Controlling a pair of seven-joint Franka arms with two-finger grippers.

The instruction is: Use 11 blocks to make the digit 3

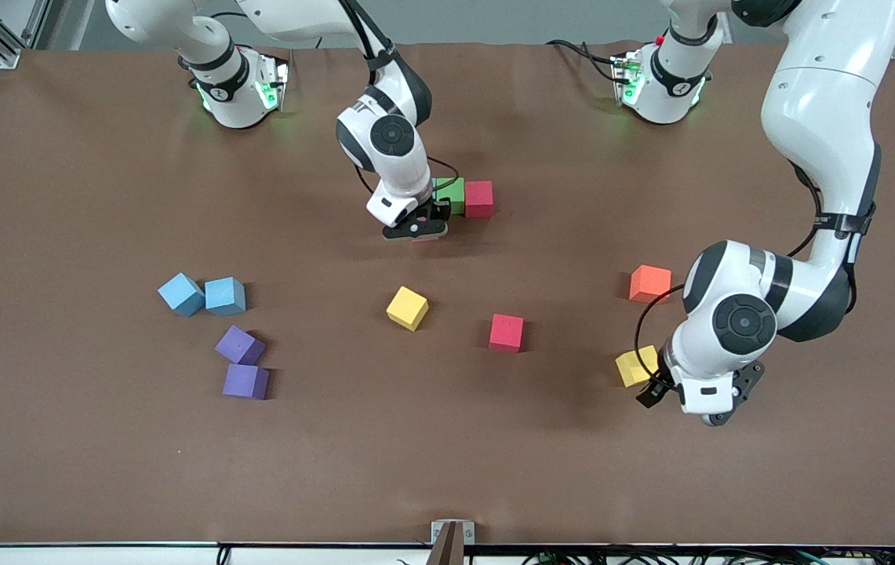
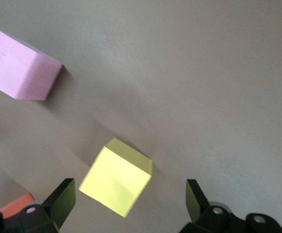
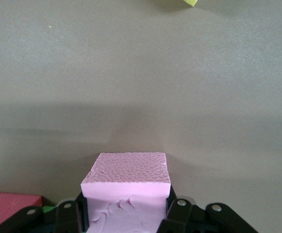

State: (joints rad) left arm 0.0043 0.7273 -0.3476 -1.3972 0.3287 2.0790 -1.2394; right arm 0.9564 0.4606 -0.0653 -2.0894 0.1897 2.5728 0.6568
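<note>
Right pincer (image 3: pixel 126 213) clamps a pink block (image 3: pixel 126 187).
It sits low on the bench (image 1: pixel 102 196), green block (image 1: pixel 451 195) and red block (image 1: pixel 478 198) just beside; left pincer (image 2: pixel 128 206) spread wide above a yellow block (image 2: pixel 115 180).

A row (image 1: pixel 478 198) of three touching blocks is set at mid-table, toward the bases. Just beside it, another block (image 3: pixel 126 174) is gripped by the right gripper (image 1: pixel 416 229). Toward the right arm's end, two blocks (image 1: pixel 204 296) lie touching, and a second two (image 1: pixel 241 362) lie nearer the camera. Two singles (image 1: pixel 407 308) are spread centrally. Toward the left arm's end lie a few more (image 1: pixel 649 282), one under the left gripper (image 2: pixel 129 190).
</note>
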